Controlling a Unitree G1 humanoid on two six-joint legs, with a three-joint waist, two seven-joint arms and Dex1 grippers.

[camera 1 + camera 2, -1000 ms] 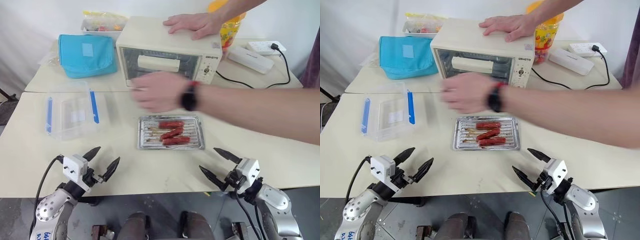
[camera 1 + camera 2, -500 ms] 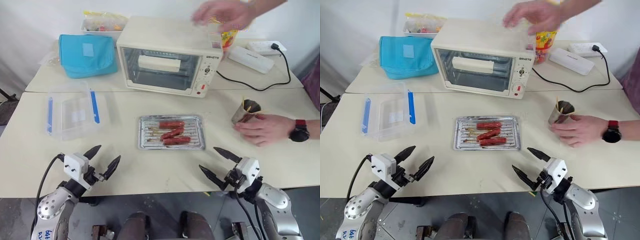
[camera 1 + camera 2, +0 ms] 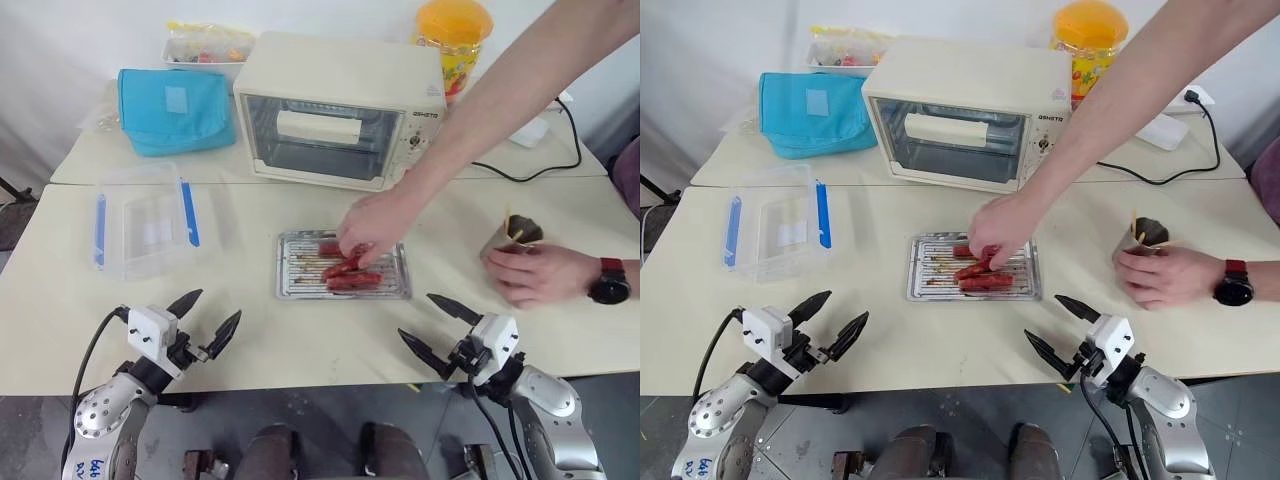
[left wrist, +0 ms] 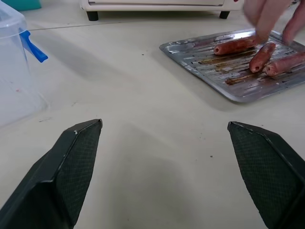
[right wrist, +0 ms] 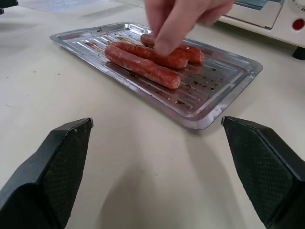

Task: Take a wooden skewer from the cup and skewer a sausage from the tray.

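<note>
Left eye view is showing the desk [image 3: 250, 340] with both grippers hovering over its near edge. The left gripper [image 3: 212, 322] is sitting by the near left part of the desk with its two black fingers spread wide and nothing between them. The right gripper [image 3: 438, 326] is sitting by the near right part, its fingers likewise spread apart and empty.

The tray [image 3: 290, 285] is lying flat in the middle of the desk, between the two grippers and farther from the near edge than both. Three sausages [image 5: 143, 67] are lying in it, side by side and touching one another. A person's hand [image 3: 367, 222] is reaching down from the far right corner and touching the sausages with its fingertips; whether it is gripping one cannot be told.

The cup [image 3: 1143, 236] is standing upright near the right edge of the desk, with wooden skewers [image 3: 513, 227] sticking out of its top. A second hand [image 3: 535, 275], wearing a dark wristwatch [image 3: 608, 282], is resting on the desk just beside the cup and partly wrapping its near side.

A clear plastic box [image 3: 140, 225] with blue clips is standing toward the left edge of the desk. A cream toaster oven [image 3: 340, 110] is standing along the far side, with a blue pouch [image 3: 172, 108] to its left and an orange-lidded jar [image 3: 453, 40] behind its right corner.
</note>
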